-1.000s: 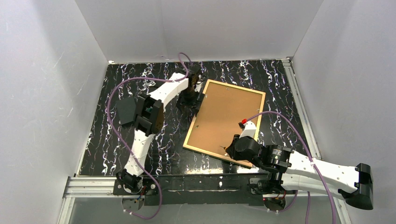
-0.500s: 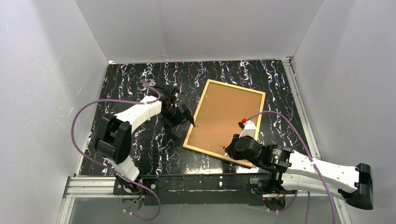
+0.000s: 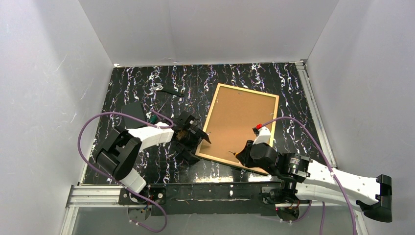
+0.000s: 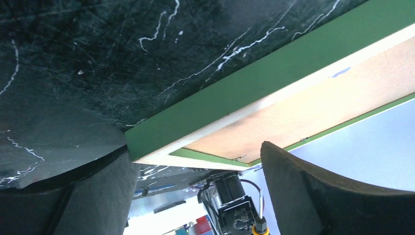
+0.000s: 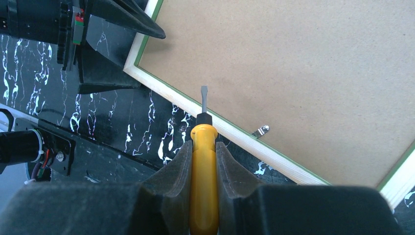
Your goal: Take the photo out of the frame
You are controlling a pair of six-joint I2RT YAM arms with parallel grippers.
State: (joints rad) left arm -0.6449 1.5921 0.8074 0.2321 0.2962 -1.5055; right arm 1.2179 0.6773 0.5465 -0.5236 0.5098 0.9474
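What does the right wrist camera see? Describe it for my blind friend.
The right gripper holds a yellow-handled screwdriver, tip over the brown backing board of the face-down frame. The open left gripper has the frame's corner between its fingers.

I'm looking down on a black table (image 3: 235, 78) veined with white like marble, with a metal rail (image 3: 93, 196) along its near edge. The frame (image 3: 247, 90) lies on it back up, right of the middle and skewed to the table's edges, its brown backing board (image 3: 240, 120) showing inside the pale wood rim. On the left half I see a flat dark piece (image 3: 133, 108), a small green bit (image 3: 152, 118) just beside it, and farther back a small pale scrap (image 3: 158, 87); I can't make out what they are.
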